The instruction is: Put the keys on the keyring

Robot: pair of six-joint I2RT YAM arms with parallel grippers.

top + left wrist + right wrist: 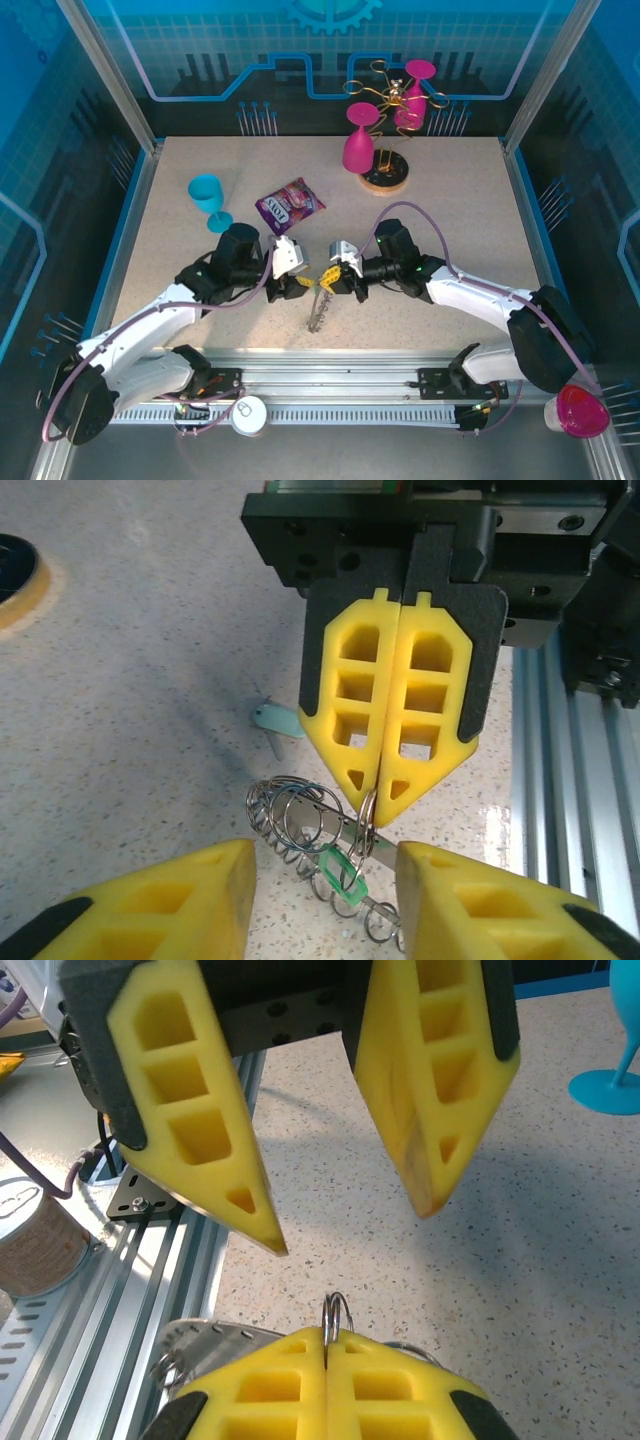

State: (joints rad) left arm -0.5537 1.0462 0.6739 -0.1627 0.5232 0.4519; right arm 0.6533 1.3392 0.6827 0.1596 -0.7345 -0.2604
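The keyring [320,307], a metal strip fringed with wire loops [300,820], hangs down to the table between both arms. My right gripper [328,277] is shut on one of its small loops [335,1315], pinched at the tips [383,785]. A green-headed key [340,872] sits among the loops, and one loop seems to pass through its hole. The pale-headed key [275,720] lies on the table behind. My left gripper [325,850] is open, its fingers on either side of the keyring without touching it. In the right wrist view the left gripper [352,1228] stands open opposite the right gripper [325,1335].
A blue goblet [208,195] and a purple snack packet [290,205] lie behind the arms. The wire glass rack on its wooden base [385,178] holds pink glasses [358,148] at the back. The metal rail [570,780] runs close along the near edge, with a can [35,1245] beside it.
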